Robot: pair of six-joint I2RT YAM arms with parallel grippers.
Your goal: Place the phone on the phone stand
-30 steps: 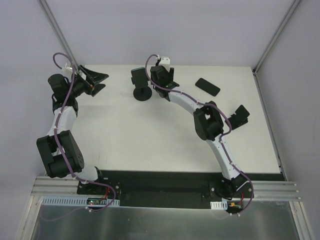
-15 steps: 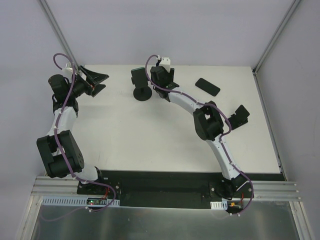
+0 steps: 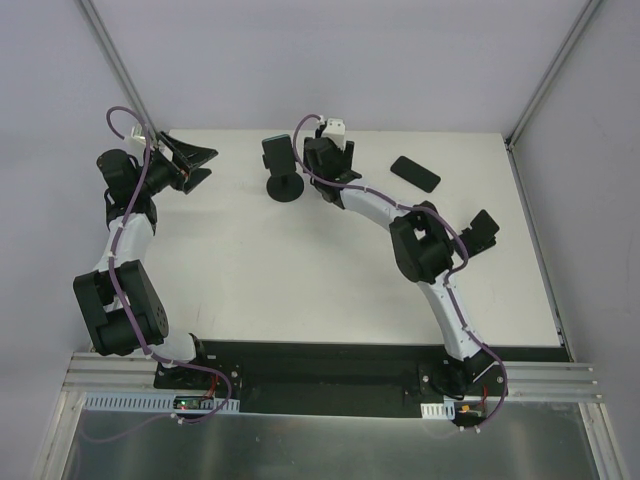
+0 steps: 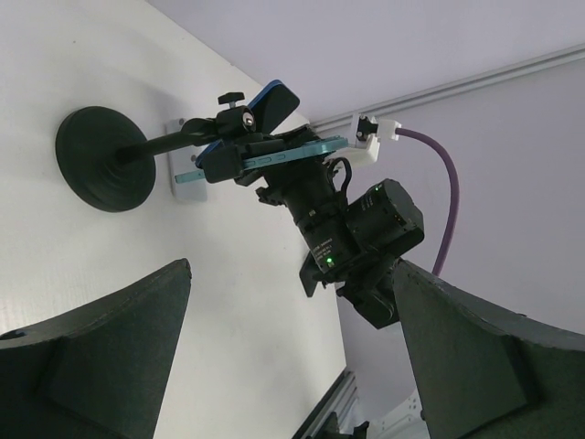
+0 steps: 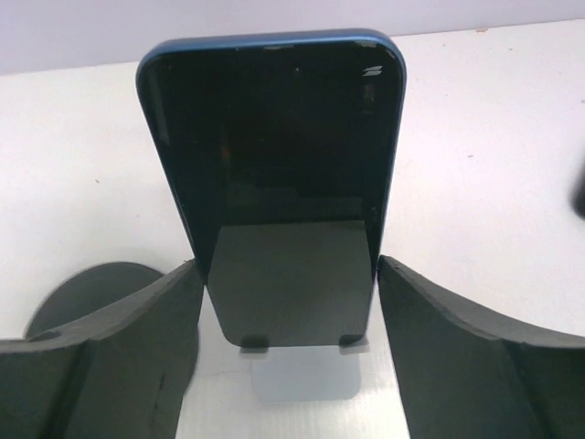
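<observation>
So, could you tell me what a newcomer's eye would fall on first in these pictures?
Probably the blue-edged, dark-screened phone propped on the phone stand with the pale grey rectangular base at the far middle of the white table. The right gripper flanks its sides closely; whether it presses them cannot be told. Next come a second black phone lying flat at the far right, and the left gripper, open and empty, at the far left corner.
</observation>
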